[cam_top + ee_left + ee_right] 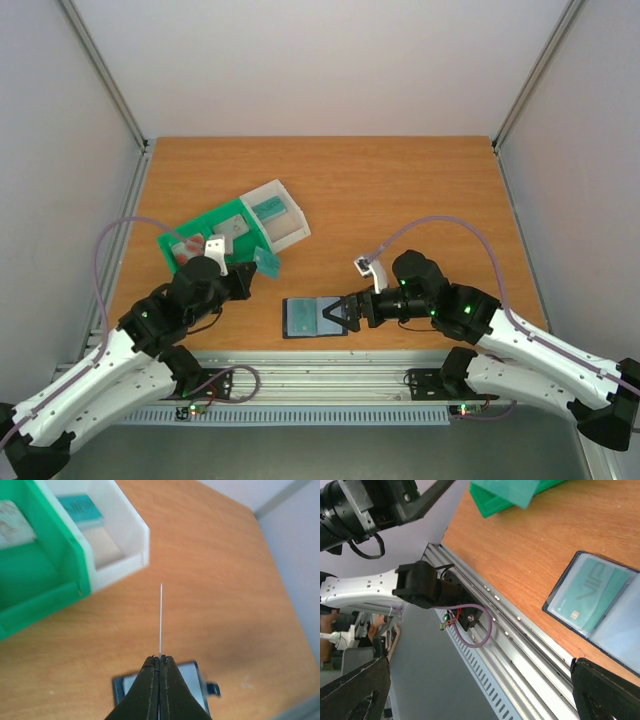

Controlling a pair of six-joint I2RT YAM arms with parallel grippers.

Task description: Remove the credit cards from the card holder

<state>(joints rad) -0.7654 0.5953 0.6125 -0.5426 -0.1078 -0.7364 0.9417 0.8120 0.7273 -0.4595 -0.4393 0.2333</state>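
Progress partial: left gripper [160, 662] clamps one teal card [160, 620] beside tray [50, 597]; we see another card [590, 597] inside card holder [298, 330] at near edge of desk [400, 200]; right gripper [338, 314] gapes, holding nothing.

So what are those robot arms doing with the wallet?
They're emptying it. The left tool is shut on one teal card, holding it beside the green-and-white tray. The right tool is open well above the open card holder on the table, and another teal card is in its pocket.
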